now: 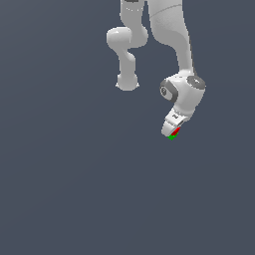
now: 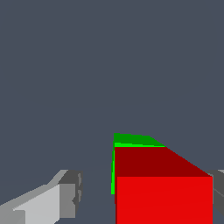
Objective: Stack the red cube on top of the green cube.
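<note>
In the wrist view the red cube [image 2: 164, 199] fills the space between my fingers, and the green cube [image 2: 131, 140] shows as a thin strip just past and under it. My gripper [image 2: 146, 192] is open: one finger [image 2: 65, 194] stands clear of the red cube with a gap, while the other finger [image 2: 217, 188] is right against its far side. In the exterior view the gripper [image 1: 173, 130] points down at the floor, with a sliver of the red cube [image 1: 176, 130] at its tip directly above a sliver of the green cube [image 1: 172, 137].
A plain dark grey floor [image 1: 74, 189] surrounds the cubes. The white arm's base and links [image 1: 127, 55] rise behind, toward the top of the exterior view.
</note>
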